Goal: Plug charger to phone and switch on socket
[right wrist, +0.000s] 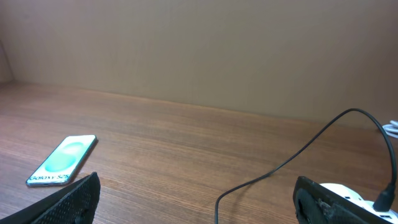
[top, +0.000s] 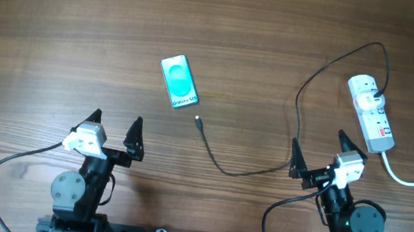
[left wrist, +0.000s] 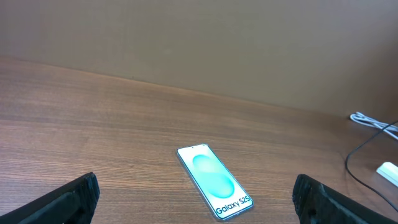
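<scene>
Overhead, my left end effector (top: 117, 121) and right end effector (top: 317, 141) are spread, empty. Ahead between them lies the tip of the thin black charger cable (top: 297, 107), near the teal-screened rectangular phone (top: 179, 81); pinching that tip likely comes first.

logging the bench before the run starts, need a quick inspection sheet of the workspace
surface: wooden table, no spill seen
job's things: phone flat, screen up, lit teal; charger with its white plug in the socket; connector tip lies loose, apart from the phone; switch state too small to tell
clutter: nothing seen
tools: left tool open, empty; right tool open, empty
cables: charger loops between phone and socket; thick white cord runs from the socket toward the right edge; black arm cable by the left base
surroundings: plain beige wall behind the table
</scene>
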Robot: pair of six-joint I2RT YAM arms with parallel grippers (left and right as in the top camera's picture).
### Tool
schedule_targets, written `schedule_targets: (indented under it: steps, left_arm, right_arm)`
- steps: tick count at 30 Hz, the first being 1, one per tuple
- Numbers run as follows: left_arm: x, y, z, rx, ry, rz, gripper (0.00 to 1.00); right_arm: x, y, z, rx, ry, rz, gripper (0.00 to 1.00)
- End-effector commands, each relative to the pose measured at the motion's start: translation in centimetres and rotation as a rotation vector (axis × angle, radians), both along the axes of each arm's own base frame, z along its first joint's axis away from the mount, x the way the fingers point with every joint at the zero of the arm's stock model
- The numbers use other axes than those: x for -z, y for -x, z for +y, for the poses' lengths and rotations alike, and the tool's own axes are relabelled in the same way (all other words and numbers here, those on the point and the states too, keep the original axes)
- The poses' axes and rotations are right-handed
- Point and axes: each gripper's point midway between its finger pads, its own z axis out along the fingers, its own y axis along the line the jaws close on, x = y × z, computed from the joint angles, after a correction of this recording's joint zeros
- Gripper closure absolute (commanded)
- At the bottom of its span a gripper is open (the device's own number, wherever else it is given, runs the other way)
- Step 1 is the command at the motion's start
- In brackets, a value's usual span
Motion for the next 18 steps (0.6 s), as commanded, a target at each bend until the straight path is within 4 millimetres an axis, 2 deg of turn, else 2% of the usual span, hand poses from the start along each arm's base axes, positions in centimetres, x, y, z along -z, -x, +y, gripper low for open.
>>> schedule_targets:
  steps: [1,18]
  left_arm:
    - [0.24,0.0,0.07,-0.004,-0.02,0.002,0.0]
    - [0.24,0.0,0.07,-0.004,-0.02,0.002,0.0]
  right_arm:
    - [0.03,-0.11,-0.33,0.018,0.017,-0.005,0.0]
    - [0.03,-0.11,-0.33,0.018,0.018,-0.005,0.0]
